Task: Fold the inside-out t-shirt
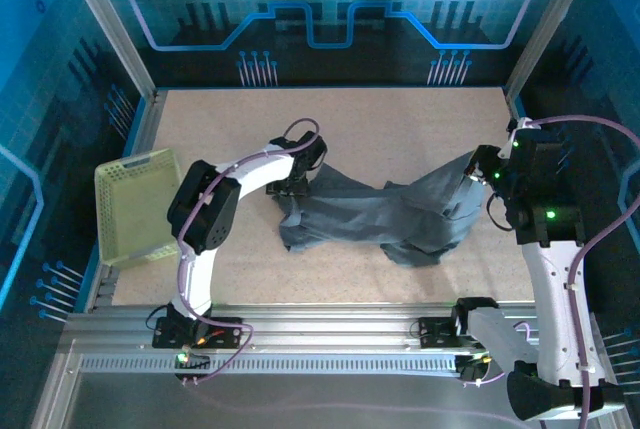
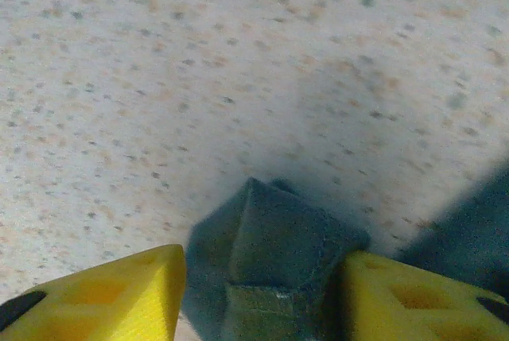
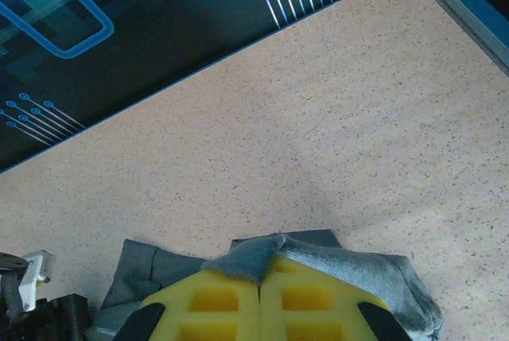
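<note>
**Shirt strung across the table between both grippers, basket off to the left**

We start with the one container, a pale yellow-green mesh basket (image 1: 140, 214) at the left edge of the table (image 1: 400, 119). From above, its inside shows us its own mesh floor. It sits beside the left arm's elbow and well apart from the cloth.

The inside-out t-shirt (image 1: 370, 214) lies in the middle of the table with its long axis running left to right. One end is at the left gripper (image 2: 262, 273), left of centre, and the other at the right gripper (image 3: 262, 277) near the right edge. In the top view the dark grey cloth is bunched and narrow along that line. It sags onto the tabletop in the middle and climbs at its right end towards the right gripper, which holds it off the surface. The left end lies low.

In the right wrist view we see the yellow fingers (image 3: 215, 301) pressed together, with a fold of the shirt pinched between them and draped over their tips.

In the left wrist view the yellow fingers (image 2: 119, 293) stand apart, and a peaked wad of the shirt fills the gap between them. We cannot tell whether they are pressing on it.
</note>
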You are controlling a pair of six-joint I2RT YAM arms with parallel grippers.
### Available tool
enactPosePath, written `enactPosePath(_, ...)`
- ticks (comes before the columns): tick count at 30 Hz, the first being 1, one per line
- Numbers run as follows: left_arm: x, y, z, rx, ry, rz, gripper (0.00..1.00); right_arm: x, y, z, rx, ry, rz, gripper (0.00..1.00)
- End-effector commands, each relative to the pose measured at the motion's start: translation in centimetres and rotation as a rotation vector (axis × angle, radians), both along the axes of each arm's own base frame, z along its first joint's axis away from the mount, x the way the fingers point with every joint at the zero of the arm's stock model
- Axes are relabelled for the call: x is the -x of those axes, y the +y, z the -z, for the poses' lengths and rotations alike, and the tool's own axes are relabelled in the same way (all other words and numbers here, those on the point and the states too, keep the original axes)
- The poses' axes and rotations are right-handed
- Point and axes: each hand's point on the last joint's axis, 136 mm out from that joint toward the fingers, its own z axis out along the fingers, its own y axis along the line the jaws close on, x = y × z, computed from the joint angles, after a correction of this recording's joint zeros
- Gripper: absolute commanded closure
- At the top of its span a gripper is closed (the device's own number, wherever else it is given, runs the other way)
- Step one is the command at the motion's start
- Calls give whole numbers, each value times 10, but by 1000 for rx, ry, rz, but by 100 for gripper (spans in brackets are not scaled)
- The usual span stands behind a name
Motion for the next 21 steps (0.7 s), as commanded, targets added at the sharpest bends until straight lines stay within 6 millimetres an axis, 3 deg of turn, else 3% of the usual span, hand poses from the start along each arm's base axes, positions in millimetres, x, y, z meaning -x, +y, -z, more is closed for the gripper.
enactPosePath(1,2,25,-4,-78,7,-13,51,1,0,-20,20,-53,-3,100)
enactPosePath(7,5,48,-19,-61,-50,-67,61,2,0,-19,23,-50,-2,100)
enactPosePath(13,8,35,-5,96,-28,-59,70,2,1,-20,18,-53,-5,100)
enactPosePath(21,7,33,2,232,-38,-114,94,3,-1,-20,28,-50,0,100)
